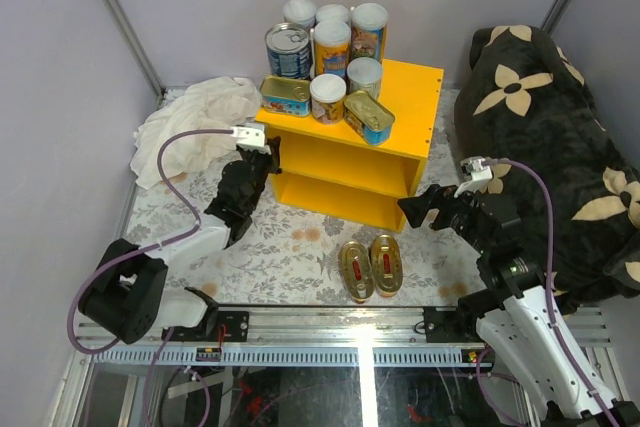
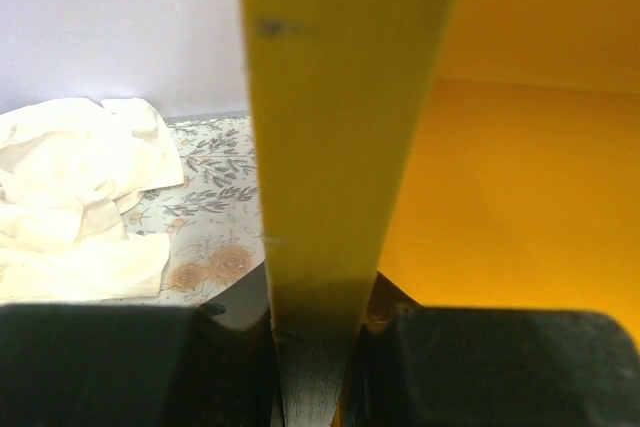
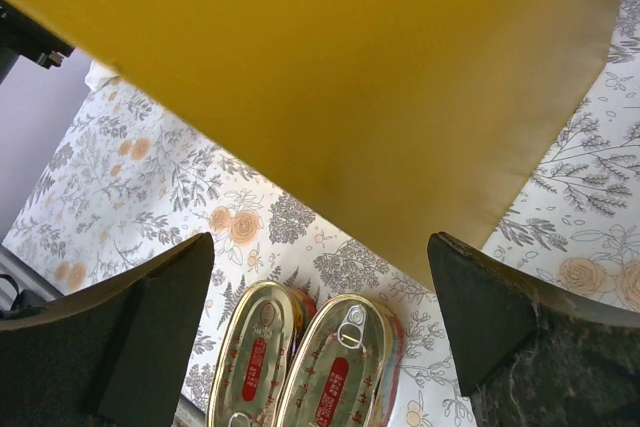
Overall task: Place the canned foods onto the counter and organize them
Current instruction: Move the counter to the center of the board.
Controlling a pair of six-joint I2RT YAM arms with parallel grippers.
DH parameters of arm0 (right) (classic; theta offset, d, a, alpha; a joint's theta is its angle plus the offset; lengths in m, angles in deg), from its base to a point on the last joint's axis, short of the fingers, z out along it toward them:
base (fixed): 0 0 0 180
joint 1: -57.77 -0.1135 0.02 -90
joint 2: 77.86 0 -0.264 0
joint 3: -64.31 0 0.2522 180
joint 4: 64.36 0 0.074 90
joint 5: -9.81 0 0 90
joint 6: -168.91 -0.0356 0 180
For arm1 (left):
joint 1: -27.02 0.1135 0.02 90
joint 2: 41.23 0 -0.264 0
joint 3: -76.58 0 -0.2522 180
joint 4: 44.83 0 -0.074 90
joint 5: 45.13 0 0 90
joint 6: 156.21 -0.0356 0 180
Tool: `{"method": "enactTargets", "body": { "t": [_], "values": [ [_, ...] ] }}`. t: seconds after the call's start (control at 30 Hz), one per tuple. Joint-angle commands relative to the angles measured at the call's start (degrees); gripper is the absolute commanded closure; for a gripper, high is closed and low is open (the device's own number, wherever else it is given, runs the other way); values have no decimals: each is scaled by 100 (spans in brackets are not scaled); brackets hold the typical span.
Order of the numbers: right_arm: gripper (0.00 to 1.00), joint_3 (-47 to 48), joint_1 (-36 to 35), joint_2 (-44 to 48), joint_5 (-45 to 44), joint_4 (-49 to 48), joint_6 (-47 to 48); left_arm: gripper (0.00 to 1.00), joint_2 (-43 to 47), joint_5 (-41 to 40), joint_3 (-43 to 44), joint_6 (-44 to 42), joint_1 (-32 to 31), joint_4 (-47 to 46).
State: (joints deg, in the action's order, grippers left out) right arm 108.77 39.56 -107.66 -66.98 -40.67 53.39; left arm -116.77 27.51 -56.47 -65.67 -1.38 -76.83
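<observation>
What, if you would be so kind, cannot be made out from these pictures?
- Top view: the labels on the cans atop the yellow shelf unit are too small to read, and the rear cans are partly hidden by those in front.
- Left wrist view: the shelf unit's side panel, close and blurred in the left claw, hides what lies beyond it.
- Right wrist view: the gold oval tins are cut off by the bottom edge.
</observation>
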Motion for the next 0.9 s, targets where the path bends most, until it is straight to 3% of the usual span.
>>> {"method": "enactTargets", "body": {
  "t": [0.0, 0.33, 0.87],
  "values": [
    [5, 16, 3, -134, 342, -505, -55, 100, 299, -1402, -357, 170, 910, -42],
    [4, 13, -185, -544, 605, -553, 3, 100, 395, -1467, -490, 188, 1486, 35],
    [3, -105, -2255, -1190, -1471, -513, 92, 100, 471, -964, -404, 230, 2528, 74]
  ]
}}
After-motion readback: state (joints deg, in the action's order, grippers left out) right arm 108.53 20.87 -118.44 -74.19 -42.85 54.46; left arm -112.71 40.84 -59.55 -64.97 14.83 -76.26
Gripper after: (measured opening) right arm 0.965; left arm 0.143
